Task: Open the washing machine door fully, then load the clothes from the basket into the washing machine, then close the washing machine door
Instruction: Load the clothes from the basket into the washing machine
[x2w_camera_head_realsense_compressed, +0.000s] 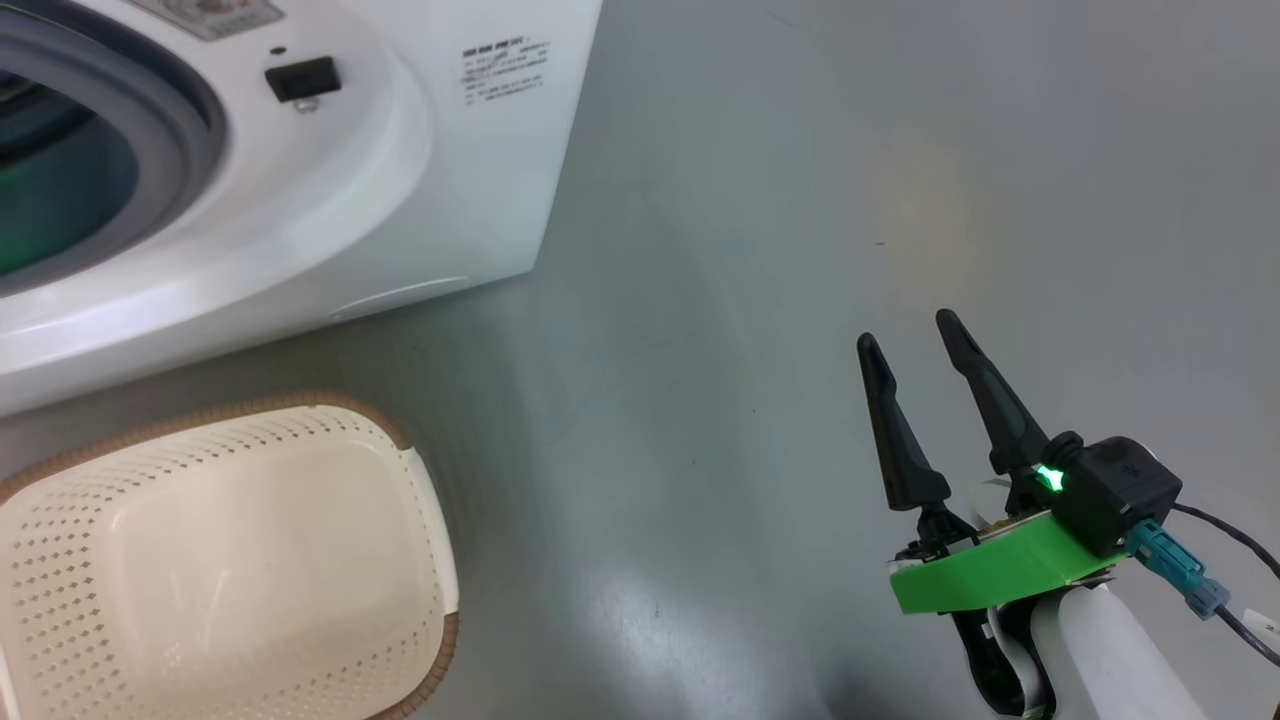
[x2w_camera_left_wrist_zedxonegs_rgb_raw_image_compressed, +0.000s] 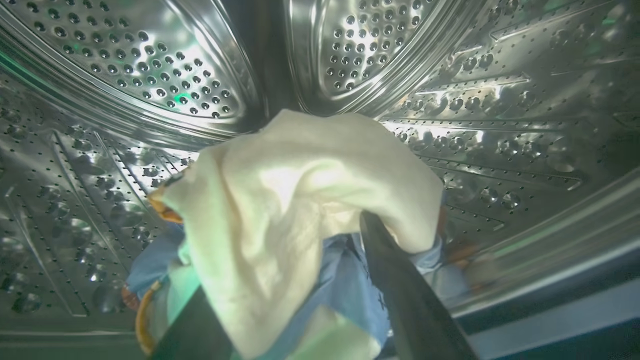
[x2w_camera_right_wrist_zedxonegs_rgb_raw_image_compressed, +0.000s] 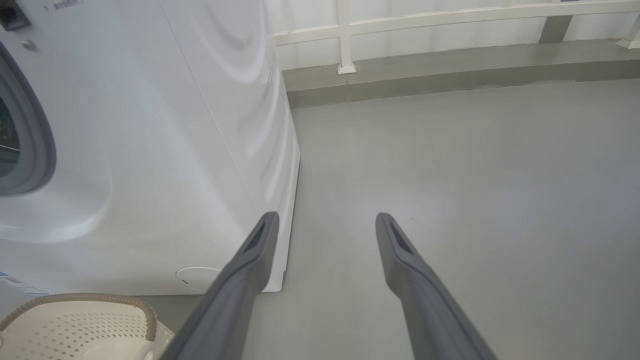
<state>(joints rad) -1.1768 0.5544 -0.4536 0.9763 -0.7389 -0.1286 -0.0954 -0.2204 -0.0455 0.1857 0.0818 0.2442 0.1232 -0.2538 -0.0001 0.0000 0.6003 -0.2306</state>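
My left gripper (x2w_camera_left_wrist_zedxonegs_rgb_raw_image_compressed: 292, 260) reaches inside the steel perforated drum (x2w_camera_left_wrist_zedxonegs_rgb_raw_image_compressed: 150, 65) of the washing machine (x2w_camera_head_realsense_compressed: 300, 200). Its two dark fingers stand wide apart, open. The cream garment (x2w_camera_left_wrist_zedxonegs_rgb_raw_image_compressed: 300, 190) lies bunched between them and hides the left fingertip. Under it lies the blue garment (x2w_camera_left_wrist_zedxonegs_rgb_raw_image_compressed: 345, 285) with orange print, on the drum floor. The cream basket (x2w_camera_head_realsense_compressed: 60, 560) with its brown rim stands on the floor in front of the machine, with nothing inside it. My right gripper (x2w_camera_head_realsense_compressed: 906, 328) hovers open over bare floor, to the right of the machine. The washing machine door is out of view.
The machine's white side (x2w_camera_right_wrist_zedxonegs_rgb_raw_image_compressed: 225, 125) and round lower flap (x2w_camera_right_wrist_zedxonegs_rgb_raw_image_compressed: 197, 278) lie left of my right gripper (x2w_camera_right_wrist_zedxonegs_rgb_raw_image_compressed: 326, 216). The basket's corner (x2w_camera_right_wrist_zedxonegs_rgb_raw_image_compressed: 85, 320) sits at that view's lower left. Grey floor (x2w_camera_right_wrist_zedxonegs_rgb_raw_image_compressed: 475, 175) stretches right, to a raised kerb and white railing (x2w_camera_right_wrist_zedxonegs_rgb_raw_image_compressed: 345, 37).
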